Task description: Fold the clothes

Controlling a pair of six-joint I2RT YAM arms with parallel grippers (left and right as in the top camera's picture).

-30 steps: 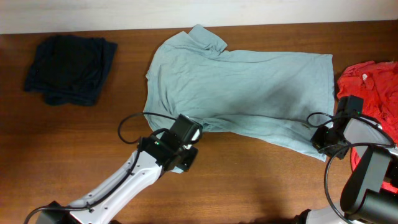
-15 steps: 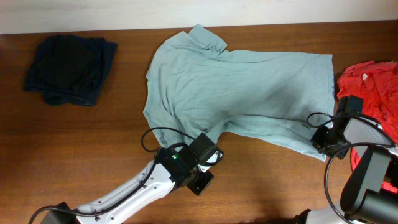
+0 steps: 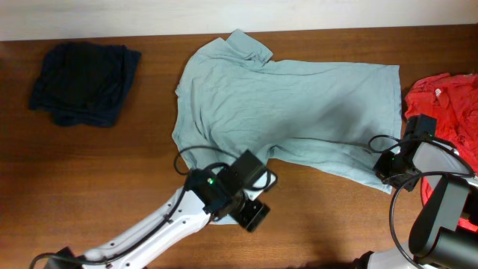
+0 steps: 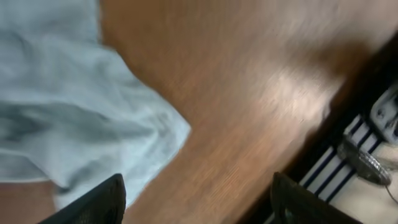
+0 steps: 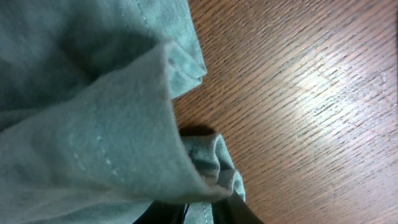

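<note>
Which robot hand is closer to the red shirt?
Right. The right gripper is just beside the red shirt, pinching a corner of the T-shirt. The left gripper is open and far off, by the T-shirt's other end.

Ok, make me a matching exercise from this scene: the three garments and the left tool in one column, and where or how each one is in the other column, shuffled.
Column one:
1. pale T-shirt
2. navy garment
3. red shirt
4. left tool

Column two:
A. bunched at the right edge of the table
B. open over bare wood, beside a cloth corner
C. bundled at the far left
D. spread across the middle

Pairs: 1-D, 2-C, 3-A, 4-B
</note>
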